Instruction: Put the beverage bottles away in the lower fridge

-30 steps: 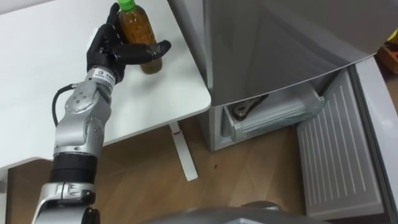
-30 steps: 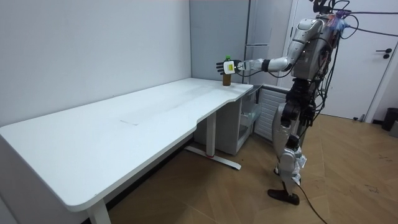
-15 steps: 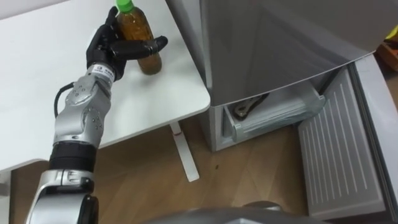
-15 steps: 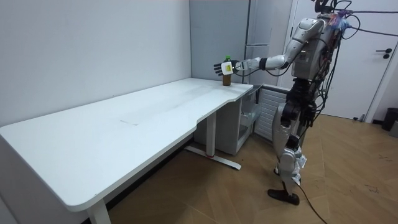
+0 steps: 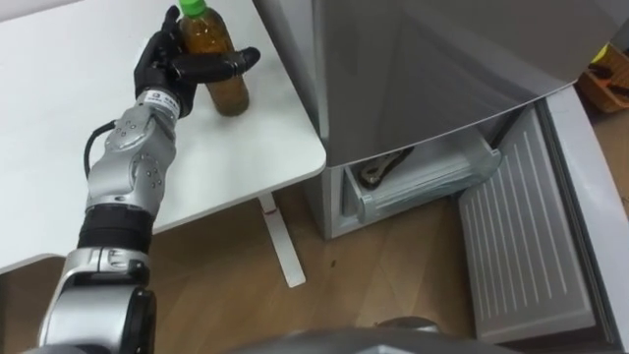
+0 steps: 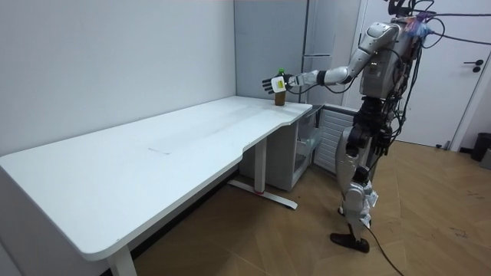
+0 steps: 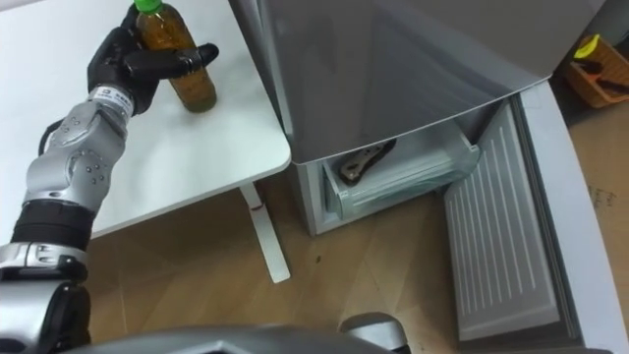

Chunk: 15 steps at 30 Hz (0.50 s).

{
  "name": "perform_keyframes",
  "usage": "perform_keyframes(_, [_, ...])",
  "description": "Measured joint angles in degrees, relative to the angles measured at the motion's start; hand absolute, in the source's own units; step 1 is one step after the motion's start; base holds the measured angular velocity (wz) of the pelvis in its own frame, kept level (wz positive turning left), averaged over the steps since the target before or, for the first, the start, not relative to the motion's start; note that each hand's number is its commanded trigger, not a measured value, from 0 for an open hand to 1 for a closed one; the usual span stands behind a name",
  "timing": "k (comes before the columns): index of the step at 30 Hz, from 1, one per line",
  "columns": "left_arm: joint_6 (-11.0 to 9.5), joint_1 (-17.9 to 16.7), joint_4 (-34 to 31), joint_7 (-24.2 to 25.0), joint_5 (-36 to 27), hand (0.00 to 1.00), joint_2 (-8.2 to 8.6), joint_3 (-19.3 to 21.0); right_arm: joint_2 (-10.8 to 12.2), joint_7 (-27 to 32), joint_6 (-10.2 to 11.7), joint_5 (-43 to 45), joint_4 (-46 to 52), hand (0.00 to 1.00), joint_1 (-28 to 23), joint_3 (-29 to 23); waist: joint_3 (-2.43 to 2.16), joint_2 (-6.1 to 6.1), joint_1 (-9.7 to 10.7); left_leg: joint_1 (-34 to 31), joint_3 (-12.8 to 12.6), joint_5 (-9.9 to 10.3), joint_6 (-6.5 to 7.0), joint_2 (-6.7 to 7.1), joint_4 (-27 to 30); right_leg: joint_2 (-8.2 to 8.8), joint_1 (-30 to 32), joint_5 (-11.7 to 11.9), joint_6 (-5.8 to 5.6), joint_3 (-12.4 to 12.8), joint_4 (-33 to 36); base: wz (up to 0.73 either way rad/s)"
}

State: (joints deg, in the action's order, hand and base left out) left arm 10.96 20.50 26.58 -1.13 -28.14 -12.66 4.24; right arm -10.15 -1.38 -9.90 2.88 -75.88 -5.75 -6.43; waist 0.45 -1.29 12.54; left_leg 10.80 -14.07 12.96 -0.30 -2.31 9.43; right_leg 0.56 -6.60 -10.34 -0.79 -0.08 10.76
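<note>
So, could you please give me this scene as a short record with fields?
robot: stands by the fridge, left arm stretched out over the table
left hand: open, at the bottle
bottle: upright, green cap, brown drink, at the table's corner next to the fridge
lower door: open
drawer: shows inside the lower fridge
task state: bottle not yet in the fridge

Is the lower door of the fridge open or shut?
Open. The lower door is swung out, its ribbed inner side shows, and the drawer inside is visible.
</note>
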Motion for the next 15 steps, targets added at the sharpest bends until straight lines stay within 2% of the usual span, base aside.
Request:
perform_keyframes(2, [0.0,0.0,0.48,0.02,-0.52,1.0,0.0,-0.01,0.01,-0.04,-0.03,0.07,0.0,0.0,0.0,-0.01,-0.16,-0.48,0.09,0.06,0.0,0.0,0.0,0.0,0.0,0.0,-0.24,0.01,0.01,0.02,0.04,0.0])
perform_keyframes(5, [0.0,0.0,0.98,0.05,-0.52,1.0,-0.03,-0.02,0.01,-0.06,-0.04,0.08,-0.04,0.0,0.02,0.0,-0.13,-0.7,0.1,0.24,-0.01,0.0,0.0,-0.02,-0.02,0.0,-0.35,0.01,0.01,0.0,0.07,0.0])
perform_keyframes(9, [0.0,0.0,1.1,0.13,-0.52,1.0,-0.18,-0.1,0.01,-0.09,-0.02,0.17,-0.04,0.0,0.13,0.02,-0.05,-0.66,0.31,0.03,-0.01,0.0,0.0,-0.01,-0.04,0.0,-0.3,0.02,0.0,0.09,-0.05,0.0])
perform_keyframes(15, [0.27,-0.01,1.77,0.21,-0.51,1.0,-1.47,-1.31,0.01,-0.68,-0.06,0.18,-0.03,0.0,0.17,0.03,0.13,-0.47,1.16,-0.32,-0.02,0.0,0.0,-0.02,-0.05,-0.03,0.11,0.03,-0.02,0.23,-0.04,-0.01])
